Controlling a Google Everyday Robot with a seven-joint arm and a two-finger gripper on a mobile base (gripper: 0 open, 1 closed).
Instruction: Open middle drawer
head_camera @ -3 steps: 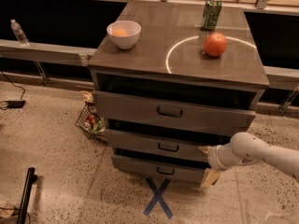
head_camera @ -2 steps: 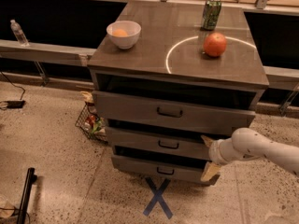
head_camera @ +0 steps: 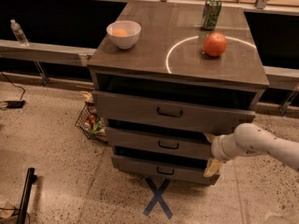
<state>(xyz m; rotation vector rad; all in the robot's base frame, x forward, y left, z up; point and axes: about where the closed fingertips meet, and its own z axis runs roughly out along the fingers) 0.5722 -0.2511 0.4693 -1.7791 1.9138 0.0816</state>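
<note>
The middle drawer point(head_camera: 154, 143), 2nd of 3 in the cabinet point(head_camera: 140, 59), sits between a taller top front and a slimmer bottom one, with a black handle point(head_camera: 168, 145) at its centre. The gripper point(head_camera: 210, 152) is at the drawer's right edge; it is wide open. On the cabinet top, a green can point(head_camera: 211, 13), its label unreadable, stands near the back right corner behind a red fruit point(head_camera: 215, 44). A white bowl point(head_camera: 124, 34) sits near the left edge. A blue X point(head_camera: 157, 197) marks the speckled floor point(head_camera: 51, 148).

Gripper point(head_camera: 210, 153): low, right of centre in the view, pointing left. Arm point(head_camera: 261, 146): one, white, rounded; runs rightward from it, dipping slightly, out past the view's right edge.
</note>
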